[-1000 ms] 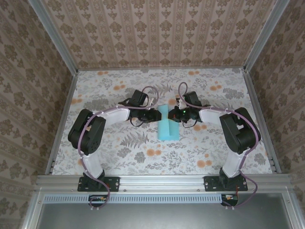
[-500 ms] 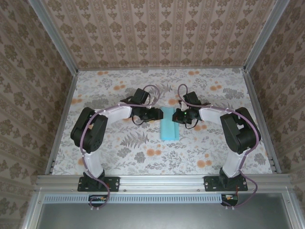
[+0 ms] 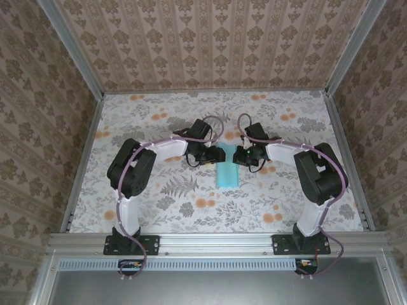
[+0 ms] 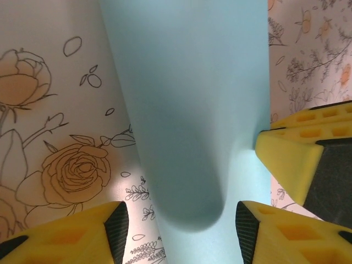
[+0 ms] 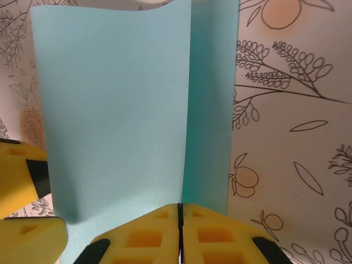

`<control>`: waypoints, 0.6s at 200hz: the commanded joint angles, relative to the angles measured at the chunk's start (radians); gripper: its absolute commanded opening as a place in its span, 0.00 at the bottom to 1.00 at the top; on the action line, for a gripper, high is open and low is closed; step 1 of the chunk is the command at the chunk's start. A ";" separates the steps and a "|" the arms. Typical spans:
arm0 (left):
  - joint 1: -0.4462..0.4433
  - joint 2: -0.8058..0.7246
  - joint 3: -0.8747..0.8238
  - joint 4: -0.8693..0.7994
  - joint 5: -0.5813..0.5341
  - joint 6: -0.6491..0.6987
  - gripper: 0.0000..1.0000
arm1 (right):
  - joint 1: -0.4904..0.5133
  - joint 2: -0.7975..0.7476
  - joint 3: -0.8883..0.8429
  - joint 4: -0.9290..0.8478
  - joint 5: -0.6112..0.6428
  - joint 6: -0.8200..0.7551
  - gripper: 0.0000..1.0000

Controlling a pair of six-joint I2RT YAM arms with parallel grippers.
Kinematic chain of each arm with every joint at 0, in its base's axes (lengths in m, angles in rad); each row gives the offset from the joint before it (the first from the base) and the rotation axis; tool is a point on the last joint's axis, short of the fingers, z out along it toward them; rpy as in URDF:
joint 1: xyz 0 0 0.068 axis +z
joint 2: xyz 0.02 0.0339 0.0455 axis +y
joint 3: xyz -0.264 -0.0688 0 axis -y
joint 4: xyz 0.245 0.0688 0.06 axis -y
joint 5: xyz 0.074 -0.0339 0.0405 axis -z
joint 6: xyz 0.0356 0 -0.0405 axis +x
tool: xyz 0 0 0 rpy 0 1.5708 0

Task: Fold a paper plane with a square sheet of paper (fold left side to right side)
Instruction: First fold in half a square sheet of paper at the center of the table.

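The floral table carries the square sheet of paper a little right of its middle, about halfway between the near and far edges. The sheet lies as a narrow strip running near to far. Both grippers work at the strip's far end: the left gripper just beside its left side, the right gripper touching its right side.

In the last second the left arm has swung inward, and its gripper, which was already part open at the sheet's far end, has opened wider. Its jaws now stand roughly half open and hold nothing, straddling the rounded bulge of the fold. From above, the sheet also looks narrower than it did.

The right gripper has moved a little to the right and down. Its jaws are pressed together, and the upper flap's free edge runs straight into the seam between them, so it appears to be pinching that edge.

By my reading, the left half has been carried over to the right and released, but the fold is not made. The bend is a soft loop, not a crease. From the right wrist the flap stops short of the lower layer's right edge. Pressing the loop flat looks like the next need, and the flap could spring back if the right grip slips.
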 commanded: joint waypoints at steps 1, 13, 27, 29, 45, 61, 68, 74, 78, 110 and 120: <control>-0.010 0.024 0.023 -0.042 -0.020 -0.008 0.56 | -0.003 0.007 0.025 -0.037 0.031 -0.019 0.10; -0.012 0.030 0.023 -0.044 -0.023 -0.008 0.56 | -0.003 0.006 0.023 -0.037 0.034 -0.018 0.10; -0.014 0.036 0.024 -0.052 -0.031 -0.010 0.55 | -0.002 0.007 0.024 -0.037 0.038 -0.019 0.10; -0.014 0.036 0.024 -0.052 -0.033 -0.009 0.55 | -0.003 0.007 0.025 -0.037 0.040 -0.019 0.10; -0.016 0.042 0.027 -0.060 -0.046 -0.014 0.55 | -0.003 0.007 0.024 -0.039 0.045 -0.019 0.11; -0.019 0.052 0.027 -0.062 -0.046 -0.019 0.55 | -0.002 0.006 0.022 -0.041 0.051 -0.019 0.12; -0.019 0.056 0.029 -0.061 -0.046 -0.021 0.55 | -0.002 0.006 0.021 -0.040 0.053 -0.020 0.12; -0.022 0.057 0.030 -0.063 -0.047 -0.022 0.55 | -0.003 0.005 0.019 -0.037 0.053 -0.020 0.13; -0.022 0.060 0.029 -0.063 -0.048 -0.022 0.55 | -0.002 0.004 0.018 -0.034 0.051 -0.018 0.13; -0.031 0.076 0.039 -0.075 -0.056 -0.022 0.54 | -0.005 -0.029 0.006 -0.020 0.057 -0.016 0.25; -0.033 0.084 0.043 -0.077 -0.058 -0.022 0.54 | -0.007 -0.046 0.001 -0.022 0.066 -0.021 0.29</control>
